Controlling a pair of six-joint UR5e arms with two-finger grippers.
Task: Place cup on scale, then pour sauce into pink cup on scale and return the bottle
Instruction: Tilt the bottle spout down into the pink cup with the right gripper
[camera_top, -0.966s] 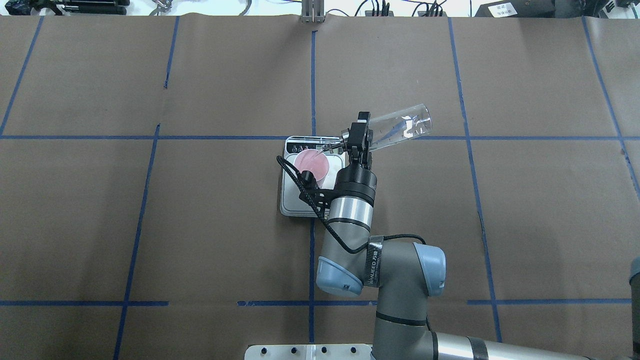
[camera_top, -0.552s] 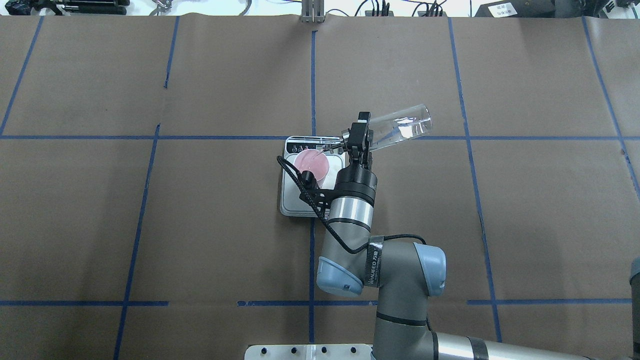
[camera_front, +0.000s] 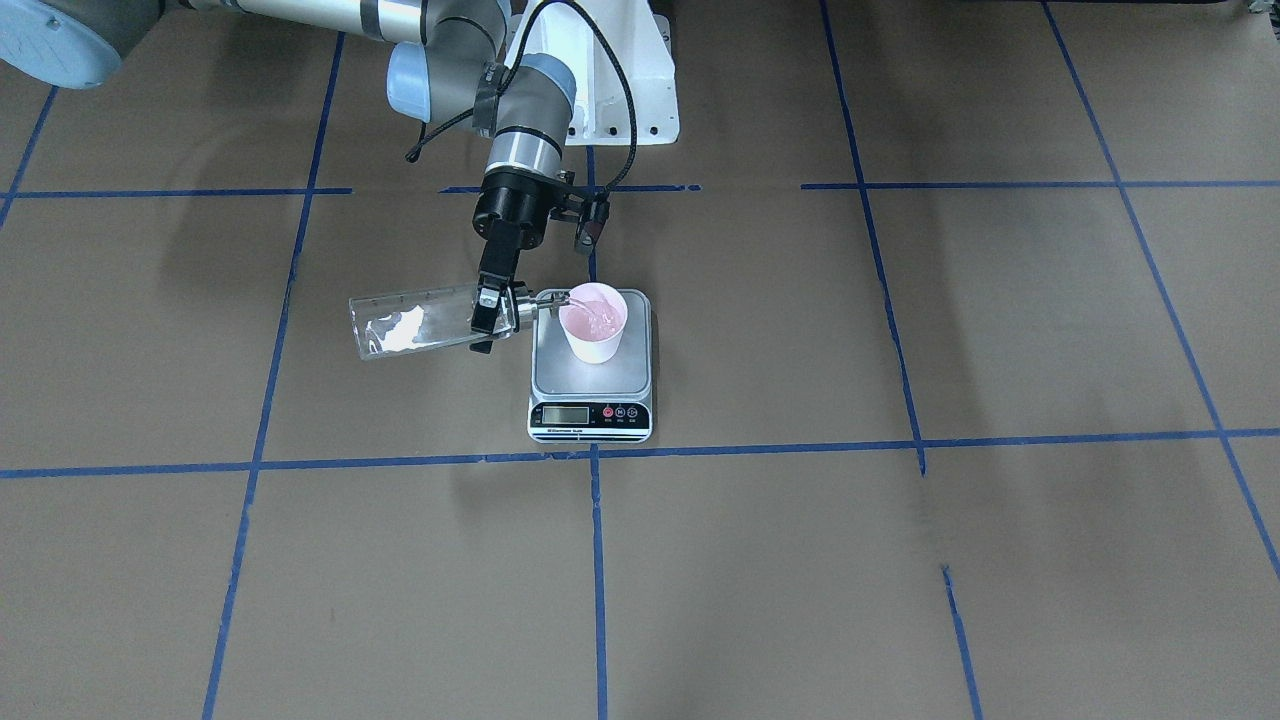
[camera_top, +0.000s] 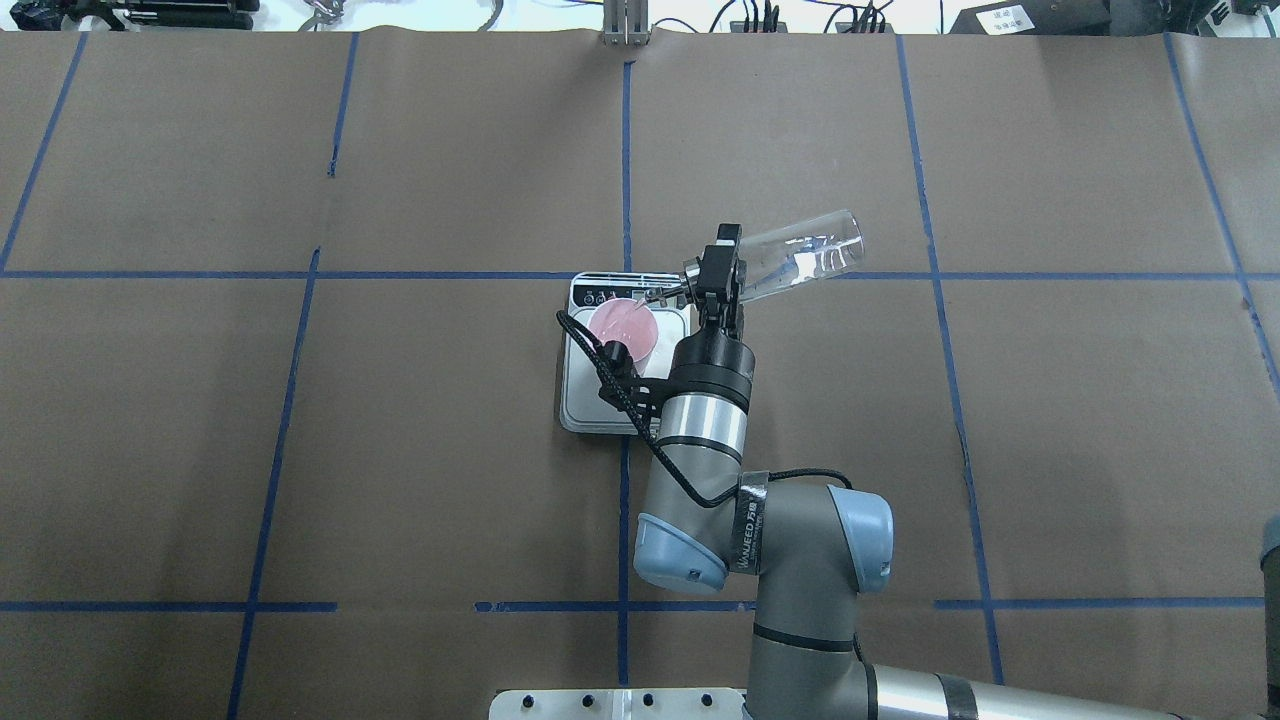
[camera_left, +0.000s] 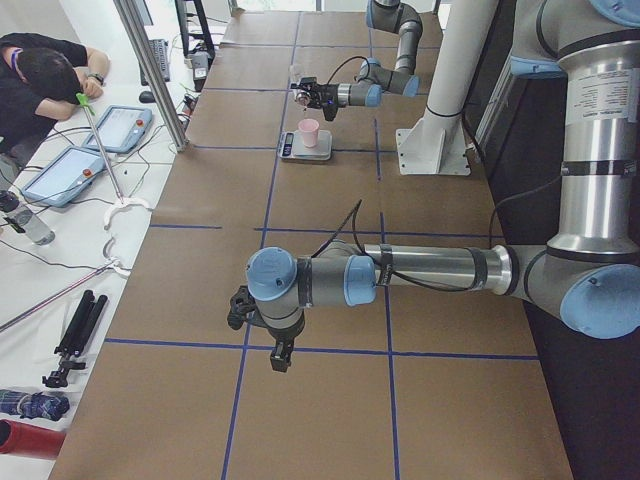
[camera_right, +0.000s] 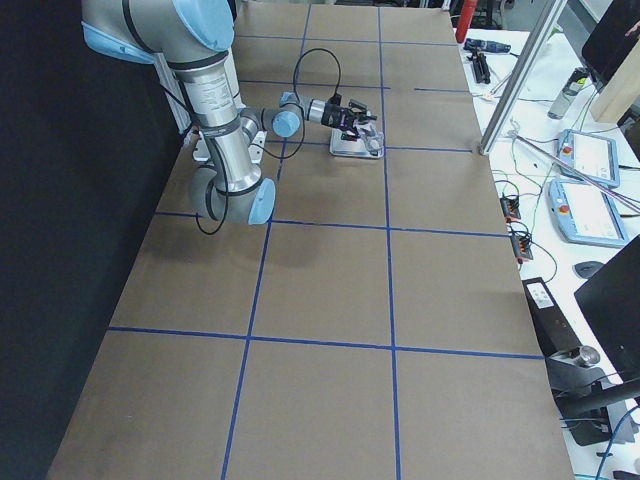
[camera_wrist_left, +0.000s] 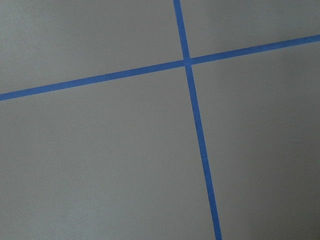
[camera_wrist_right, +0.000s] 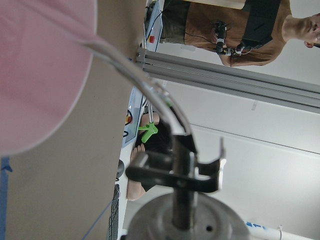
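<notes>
A brown-papered table (camera_top: 400, 450) gridded with blue tape (camera_top: 626, 150), an operators' bench (camera_left: 40, 260) beyond. At centre the scale (camera_front: 552, 372) carries the cup (camera_front: 597, 340). The right gripper (camera_front: 488, 314) clamps the tilted bottle (camera_front: 420, 320), spout over the cup. Whether the left gripper (camera_left: 279, 352) is apart, I cannot tell.

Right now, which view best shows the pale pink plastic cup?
Exterior front-facing: the pale pink plastic cup shows rim to base. Overhead, the wrist camera overlaps it; side views, tiny; right wrist, only its rim.
</notes>
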